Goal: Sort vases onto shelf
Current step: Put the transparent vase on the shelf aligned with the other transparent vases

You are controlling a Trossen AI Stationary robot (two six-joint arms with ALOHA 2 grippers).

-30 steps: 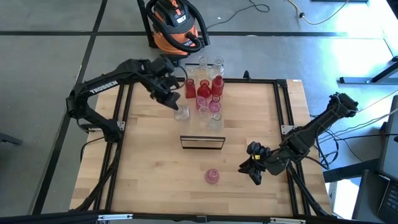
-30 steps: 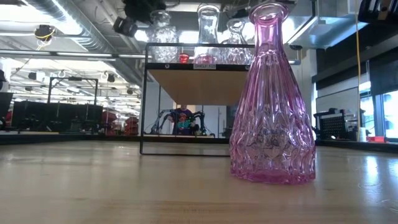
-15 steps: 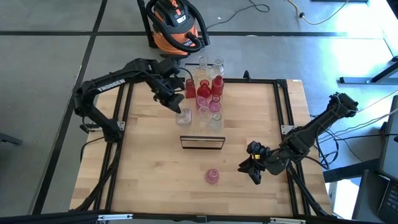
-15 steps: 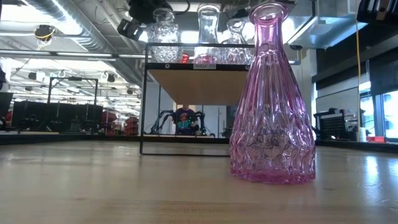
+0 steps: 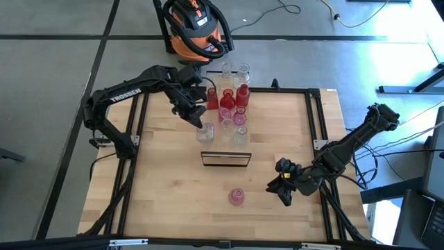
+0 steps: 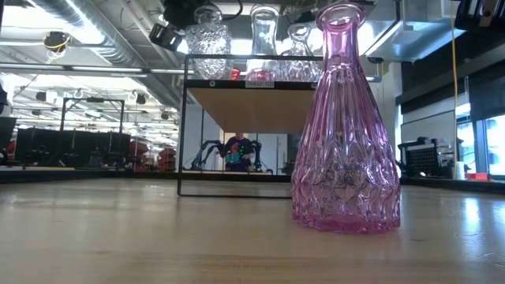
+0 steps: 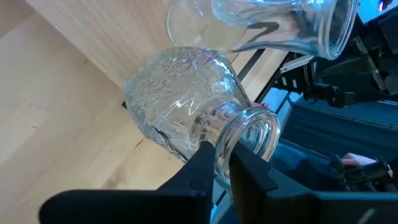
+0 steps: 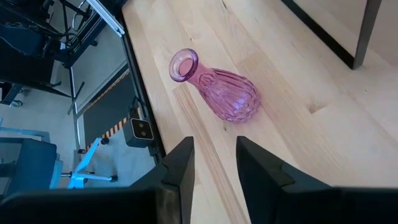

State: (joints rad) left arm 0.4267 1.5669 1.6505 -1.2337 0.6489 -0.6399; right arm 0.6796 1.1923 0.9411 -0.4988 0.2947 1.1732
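High view: the left gripper (image 5: 196, 122) is seen over the back left part of the wooden tabletop (image 5: 159, 187), at the clear textured vase (image 5: 204, 130), which stands at the left end of the group of vases (image 5: 231, 104) (red, pink and clear ones are clustered near the table's far edge). In the left wrist view the rim of the clear textured vase (image 7: 186, 118) is clenched between the two dark fingers (image 7: 200, 163), one pad inside the mouth and one outside. A second clear vase (image 7: 273, 28) is seen just beside it. The shelf (image 5: 225, 159) is set near the table's middle, with that cluster standing on it. A single pink vase (image 5: 237, 196) stands nearer the front edge. The right gripper (image 5: 282, 187) is parked low at the right side, its fingers (image 8: 180, 163) spread and nothing gripped; the pink vase (image 8: 214, 88) is seen ahead of it.
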